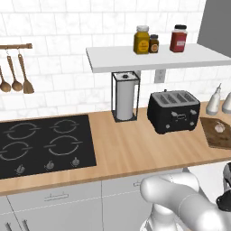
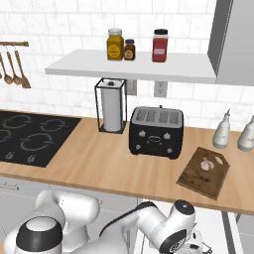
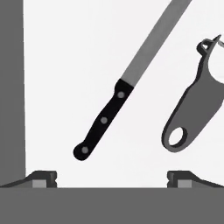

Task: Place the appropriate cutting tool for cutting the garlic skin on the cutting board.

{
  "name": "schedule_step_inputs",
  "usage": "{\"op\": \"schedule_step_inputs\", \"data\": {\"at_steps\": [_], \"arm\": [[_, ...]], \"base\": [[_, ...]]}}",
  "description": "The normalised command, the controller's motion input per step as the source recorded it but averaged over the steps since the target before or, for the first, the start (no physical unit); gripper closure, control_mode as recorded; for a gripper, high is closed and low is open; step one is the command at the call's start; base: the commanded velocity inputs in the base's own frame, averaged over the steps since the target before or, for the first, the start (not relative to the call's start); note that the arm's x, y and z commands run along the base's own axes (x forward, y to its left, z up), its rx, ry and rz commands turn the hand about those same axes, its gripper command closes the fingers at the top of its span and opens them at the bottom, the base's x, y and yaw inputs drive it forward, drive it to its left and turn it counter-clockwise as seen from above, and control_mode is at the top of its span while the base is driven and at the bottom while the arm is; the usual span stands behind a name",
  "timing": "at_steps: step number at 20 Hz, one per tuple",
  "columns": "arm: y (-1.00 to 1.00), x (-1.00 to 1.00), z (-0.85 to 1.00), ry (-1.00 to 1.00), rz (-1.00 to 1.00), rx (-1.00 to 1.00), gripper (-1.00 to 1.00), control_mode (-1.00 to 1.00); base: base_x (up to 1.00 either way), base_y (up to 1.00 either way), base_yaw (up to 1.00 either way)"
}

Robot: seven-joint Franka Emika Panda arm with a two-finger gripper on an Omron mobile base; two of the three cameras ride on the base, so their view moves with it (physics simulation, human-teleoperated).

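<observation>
A: Hand view: our claw (image 3: 112,179) is spread wide, gripping nothing, tips low over a pale surface. Just ahead lies the cutting tool (image 3: 103,121), black riveted handle toward us, grey blade running away. Beside it, apart, a grey peeler (image 3: 192,111).

B: We'd say handle-first suits a grab. Farther off?

A: On the worktop (image 2: 104,163), the cutting board (image 2: 204,172) carries the garlic (image 2: 207,163), right of the toaster (image 2: 157,132), so the knife isn't there yet.
</observation>
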Motion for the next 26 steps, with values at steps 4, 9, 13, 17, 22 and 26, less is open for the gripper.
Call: {"op": "schedule_step_inputs", "data": {"at_steps": [4,9,13,17,22,26], "arm": [[-0.04,0.02,-0.33,0.01,-0.13,0.0,-1.0,-1.0],[-0.08,0.03,-0.23,0.01,-0.16,0.0,-1.0,-1.0],[0.0,0.28,-0.02,0.0,-0.15,0.0,-1.0,-1.0],[-0.01,0.12,-0.02,0.0,-0.14,0.0,-1.0,-1.0],[0.0,0.02,-0.39,0.01,-0.12,0.0,-1.0,-1.0],[0.0,0.08,-0.2,0.0,-0.1,0.0,-1.0,-1.0]], "base": [[0.0,0.0,0.0],[0.0,0.0,0.0],[0.0,0.0,0.0],[0.0,0.0,0.0],[0.0,0.0,0.0],[0.0,0.0,0.0]]}}
